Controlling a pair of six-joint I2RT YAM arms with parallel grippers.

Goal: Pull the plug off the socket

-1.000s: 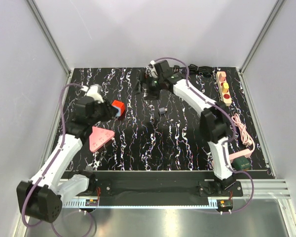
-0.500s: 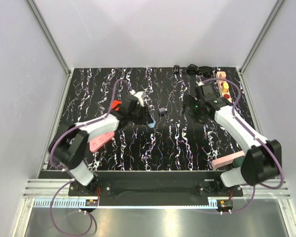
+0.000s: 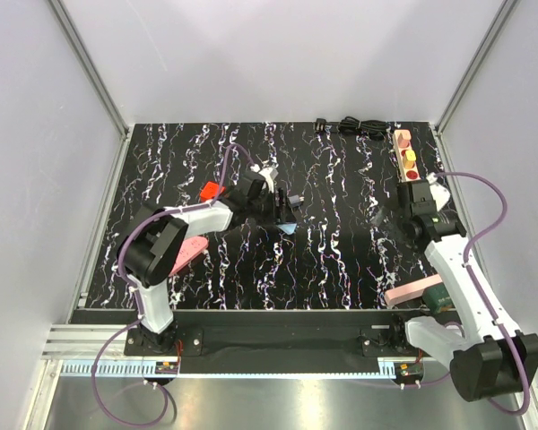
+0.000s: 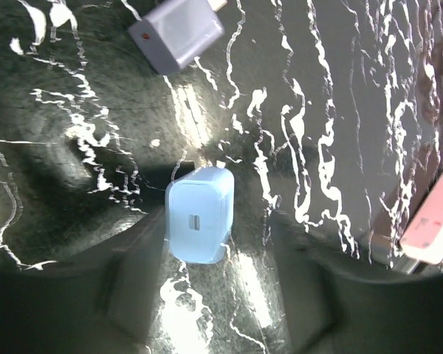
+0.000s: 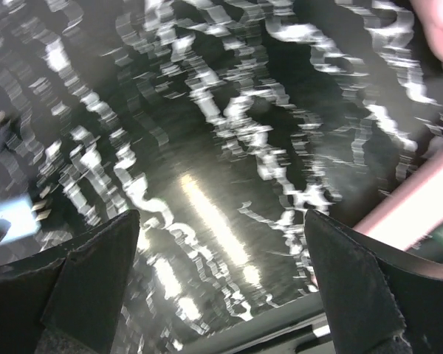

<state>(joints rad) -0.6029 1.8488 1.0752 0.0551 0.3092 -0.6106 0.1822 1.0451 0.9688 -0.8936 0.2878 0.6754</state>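
The socket, a narrow beige strip, lies at the far right; its row shows red rounds and one yellow round. A light blue plug with a small slot lies flat on the black marbled table, also seen mid-table in the top view. My left gripper is open, its blurred dark fingers either side of this plug and not gripping it. In the top view the left gripper reaches to mid-table. A grey plug lies just beyond. My right gripper is open and empty, hanging near the strip's near end.
A red block lies just behind the left forearm and a pink triangle just in front of it. A coiled black cable rests at the back edge. A pink bar and a green piece sit front right by the right arm.
The left gripper moved a little right and opened, letting the light blue plug rest on the table. The right arm swung back toward the right side, near the socket.
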